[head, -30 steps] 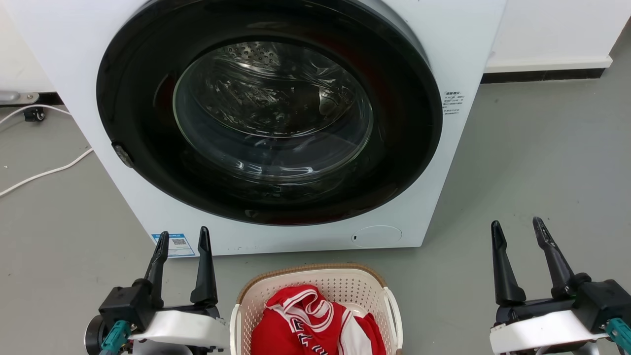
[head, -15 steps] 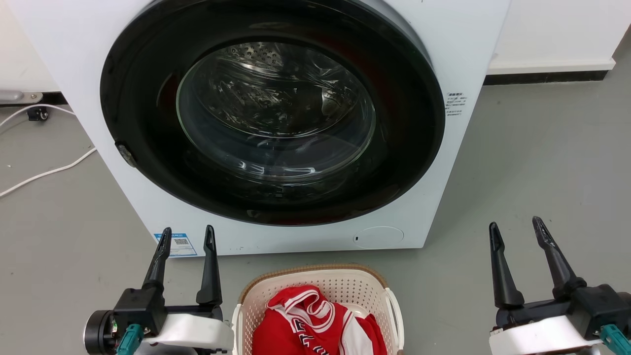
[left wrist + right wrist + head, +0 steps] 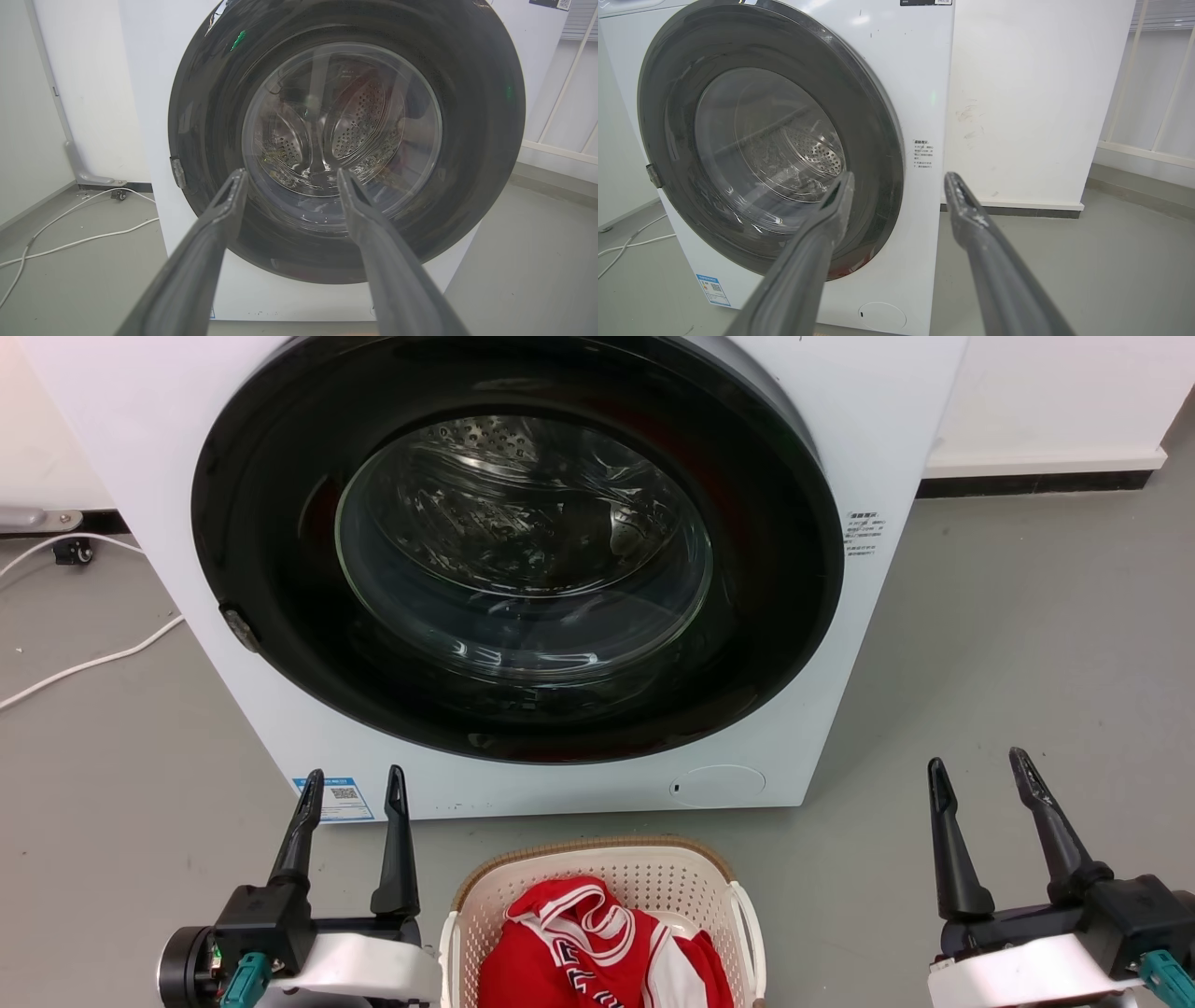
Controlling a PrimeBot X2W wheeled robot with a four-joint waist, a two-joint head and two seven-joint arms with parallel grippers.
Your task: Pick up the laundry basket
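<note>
Flanking the laundry basket (image 3: 579, 847), cut off at the bottom edge, left pincer (image 3: 355, 773) and right pincer (image 3: 977, 759) gape empty.

Laundry area, bare; could be test bay, can't tell if home. Evidence: front-load washer (image 3: 523, 551) at 12 o'clock, steel drum visible through door glass. laundry basket (image 3: 579, 847) at 6 o'clock on floor (image 3: 1027, 644), red garment (image 3: 579, 943) inside. Floor smooth grey. Plain white wall (image 3: 1055, 392), dark baseboard (image 3: 1027, 483) at 2 o'clock. Loose white cable (image 3: 84, 665) on floor at 9 o'clock.
</note>
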